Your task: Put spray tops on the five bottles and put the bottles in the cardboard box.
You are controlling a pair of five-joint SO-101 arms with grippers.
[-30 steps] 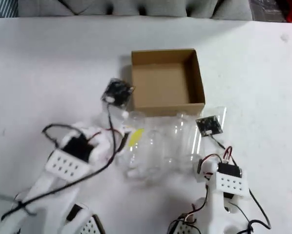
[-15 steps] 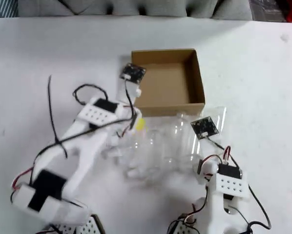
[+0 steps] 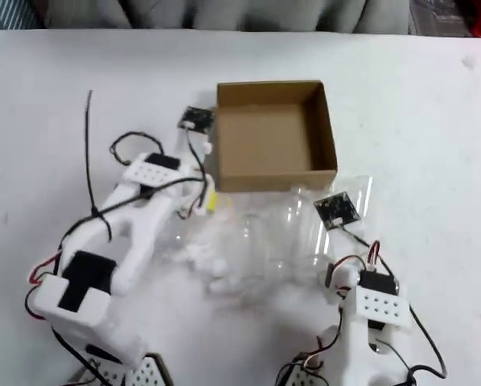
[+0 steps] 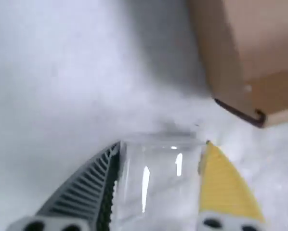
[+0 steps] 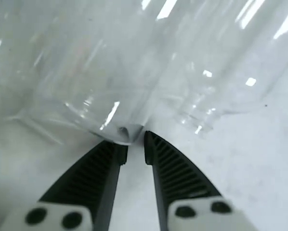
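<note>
Nearest, the right tool point(image 5: 133, 139) is almost clenched, with only a slit left between its fingers. Its tips rest against the clear bottles point(image 3: 265, 241), which are clustered on the white worktop point(image 3: 433, 121). Past them the left tool point(image 4: 162, 143), one finger grey and one yellow, grasps a bottle point(image 4: 158, 185) just beside a front corner of the cardboard box point(image 3: 273, 178). The box stands open-topped behind the cluster.

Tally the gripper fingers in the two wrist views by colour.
Black fingers: 3, one on the left gripper, two on the right gripper.
Yellow fingers: 1, on the left gripper, across a clear bottle from the black one.
Total: 4.
</note>
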